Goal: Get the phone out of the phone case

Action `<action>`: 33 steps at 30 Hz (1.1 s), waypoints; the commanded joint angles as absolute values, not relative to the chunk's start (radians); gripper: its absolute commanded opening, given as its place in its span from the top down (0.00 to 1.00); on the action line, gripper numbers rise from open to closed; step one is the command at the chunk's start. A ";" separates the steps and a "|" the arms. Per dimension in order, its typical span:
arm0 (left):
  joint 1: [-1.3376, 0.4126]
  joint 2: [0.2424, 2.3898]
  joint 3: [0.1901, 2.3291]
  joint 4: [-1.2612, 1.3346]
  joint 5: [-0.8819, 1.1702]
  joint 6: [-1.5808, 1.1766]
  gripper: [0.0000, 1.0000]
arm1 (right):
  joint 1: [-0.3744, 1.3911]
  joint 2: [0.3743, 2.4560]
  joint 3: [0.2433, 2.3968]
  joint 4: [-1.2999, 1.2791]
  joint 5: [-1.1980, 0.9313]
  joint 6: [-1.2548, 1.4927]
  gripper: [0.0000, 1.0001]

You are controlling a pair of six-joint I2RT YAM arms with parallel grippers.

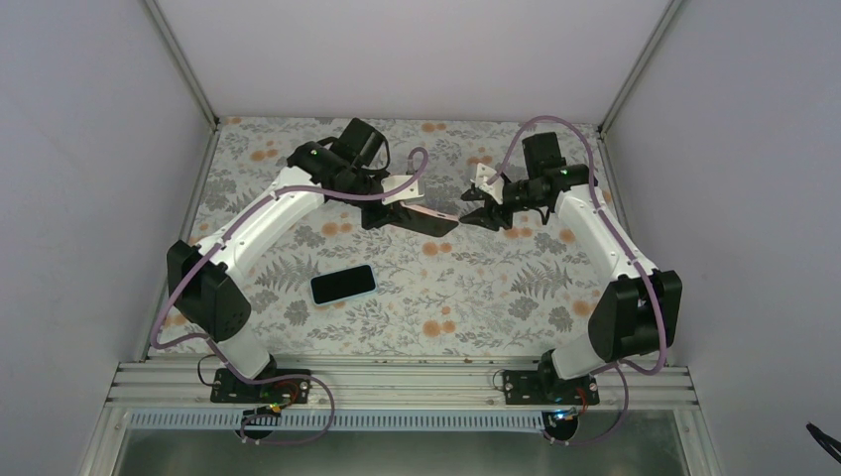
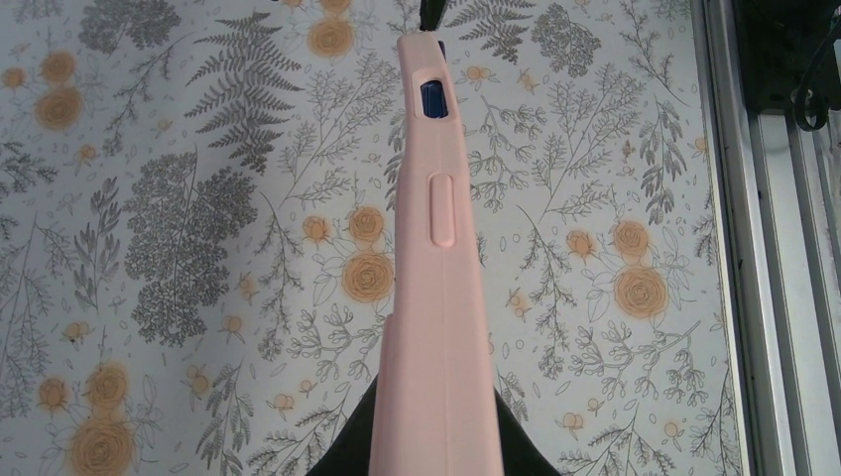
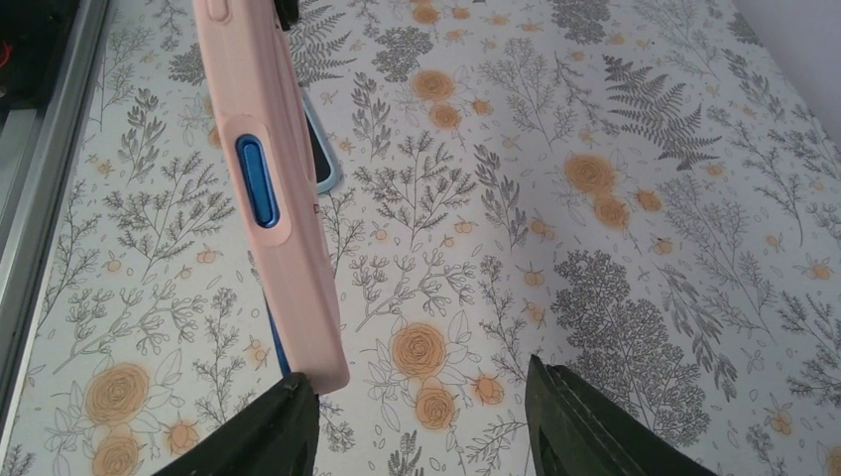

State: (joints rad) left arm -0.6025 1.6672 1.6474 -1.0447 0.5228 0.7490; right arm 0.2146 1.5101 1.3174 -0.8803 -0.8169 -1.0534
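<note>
Top external view: a spare handset with a light-blue rim (image 1: 343,285) lies flat on the floral tablecloth (image 1: 496,297), well apart from both grippers. Probably not the task item.

Left gripper (image 1: 405,212) is clamped on one end of the pink phone case (image 2: 436,297) and holds it off the table, long axis pointing toward the right arm. The blue phone (image 2: 431,99) shows through the side cutouts in both wrist views, with a blue edge peeking under the case in the right wrist view, so it looks seated or at most partly lifted.

Right gripper (image 1: 474,208) has its jaws partly open and holds nothing. The free end of the case sits right by one finger (image 3: 288,416); contact can't be confirmed.

Step in hand: extraction not done, right arm lining up on the free end.

Next move calls for the right fingers to catch the phone edge or peel the case lip, not pinch case and phone together. Left grip has to hold firm against that pull. Soft case wall will likely flex.
</note>
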 commanded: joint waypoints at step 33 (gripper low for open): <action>-0.607 1.661 1.699 -1.008 0.534 0.745 0.98 | 0.217 1.490 1.292 -0.931 -0.870 -1.104 0.46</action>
State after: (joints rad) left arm -0.6041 1.6672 1.6474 -1.0496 0.5102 0.7479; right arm 0.2146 1.5177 1.3041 -0.9031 -0.8265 -1.0782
